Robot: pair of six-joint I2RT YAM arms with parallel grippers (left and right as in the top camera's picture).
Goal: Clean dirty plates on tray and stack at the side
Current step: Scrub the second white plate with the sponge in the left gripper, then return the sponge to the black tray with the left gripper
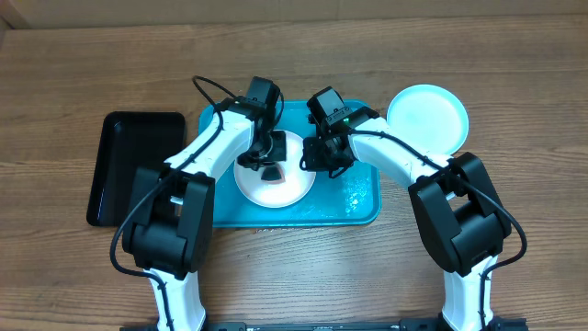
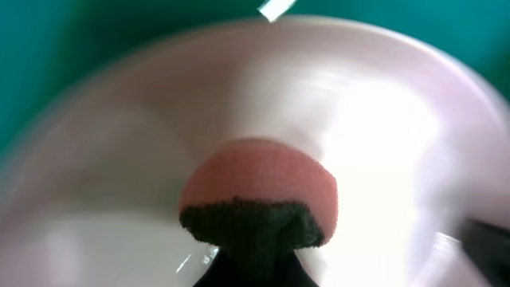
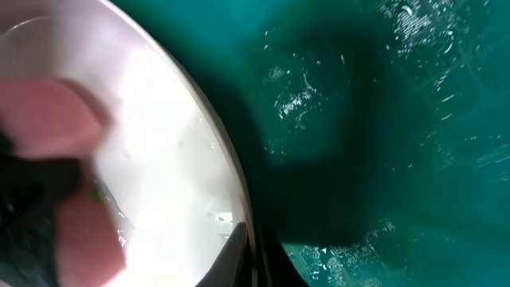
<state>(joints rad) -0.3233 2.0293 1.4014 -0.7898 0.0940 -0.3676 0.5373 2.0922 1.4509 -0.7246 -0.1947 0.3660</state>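
A white plate (image 1: 276, 187) lies on the teal tray (image 1: 363, 198). My left gripper (image 1: 271, 164) is shut on a pink sponge with a dark green scrub side (image 2: 255, 191) and presses it onto the plate's middle (image 2: 382, 119). My right gripper (image 1: 310, 156) is shut on the white plate's right rim (image 3: 231, 171), one finger inside and one outside (image 3: 253, 259). The sponge also shows in the right wrist view (image 3: 48, 119). A pale blue plate (image 1: 427, 118) lies on the table to the right of the tray. The yellow-green plate is not in view.
A narrow black tray (image 1: 133, 165) lies on the wooden table to the left of the teal tray. Water drops glisten on the teal tray's floor (image 3: 414, 119) to the right of the plate.
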